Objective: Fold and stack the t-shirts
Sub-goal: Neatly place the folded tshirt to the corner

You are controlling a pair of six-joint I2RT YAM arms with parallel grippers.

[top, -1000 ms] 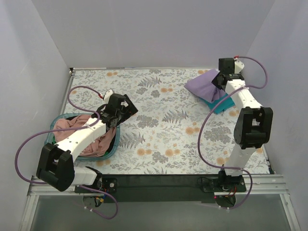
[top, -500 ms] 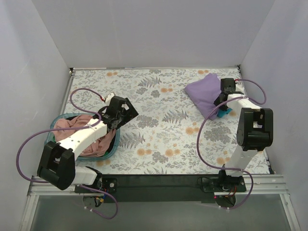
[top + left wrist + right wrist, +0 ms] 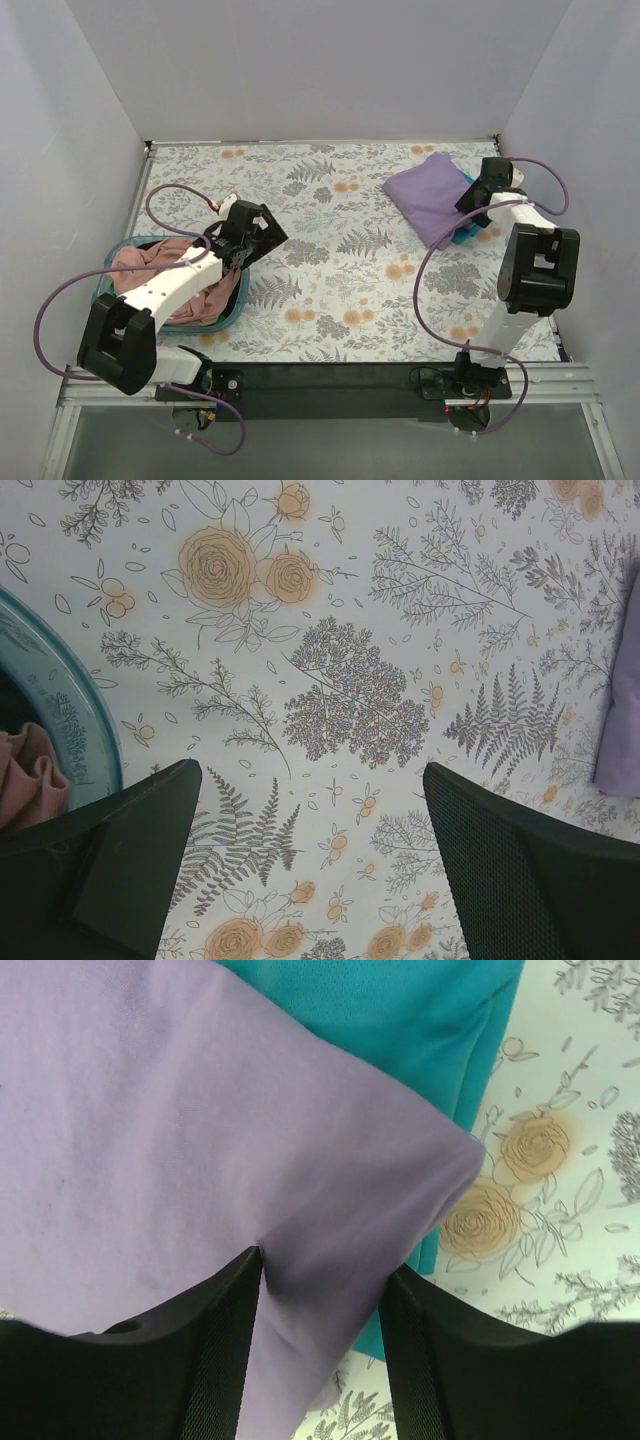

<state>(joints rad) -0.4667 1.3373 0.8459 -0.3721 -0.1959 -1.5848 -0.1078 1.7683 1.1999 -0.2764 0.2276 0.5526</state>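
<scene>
A folded lavender t-shirt (image 3: 425,192) lies on top of a folded teal t-shirt (image 3: 467,232) at the back right of the table. My right gripper (image 3: 478,196) is at the lavender shirt's right edge. In the right wrist view its jaws (image 3: 322,1263) stand apart over the lavender cloth (image 3: 200,1110), with the teal shirt (image 3: 400,1010) showing beneath; nothing is pinched. Pink t-shirts (image 3: 150,262) lie bunched in the basket at the left. My left gripper (image 3: 262,232) hovers open just right of the basket, over bare tablecloth (image 3: 310,775).
The round teal basket (image 3: 105,286) sits at the near left, its rim (image 3: 95,720) beside my left fingers. Grey walls close in the flowered table on three sides. The right arm's purple cable loops over the table's right part (image 3: 420,270).
My right gripper came toward me from the far edge, set the lavender shirt down on the teal one and opened its jaws. The left arm has barely moved.
</scene>
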